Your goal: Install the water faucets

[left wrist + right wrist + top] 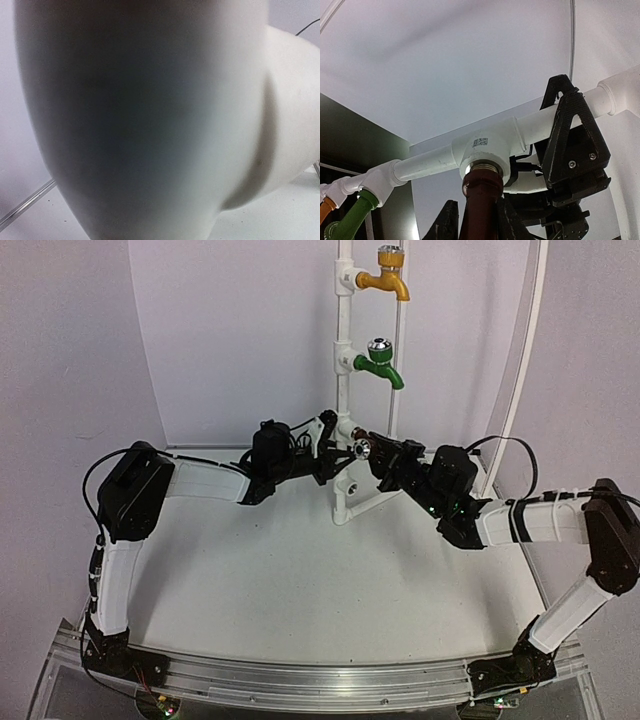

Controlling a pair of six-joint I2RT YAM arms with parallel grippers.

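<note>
Dark brown faucet [481, 197] sits at the lowest occupied position on the white pipe stand [344, 320], its stem end meeting the metal-ringed mouth of a tee socket [482, 147]; how far it is seated cannot be told. Right gripper [480, 220] is clamped on it, one black finger on each side of the brown body. From the top camera the faucet's silver round cap faces forward, just left of the right gripper's jaws. Green faucet [380, 362] is already mounted in the socket above, spout curving down to the right. Yellow-orange faucet [385, 275] is mounted at the top of the stand (both also show at the lower left edge of the right wrist view, green in front of orange). Left gripper [328, 450] is closed on the stand from the left, next to the tee; the right wrist view shows its black triangular finger across the white pipe just beside the socket. The left wrist view is mostly covered by a blurred, curved white surface very close to the lens, with another white pipe part, a metal rail and a dark cable showing at the edges. The stand rises from the far part of the white table [300, 570], both arms reaching in to it from either side.
</note>
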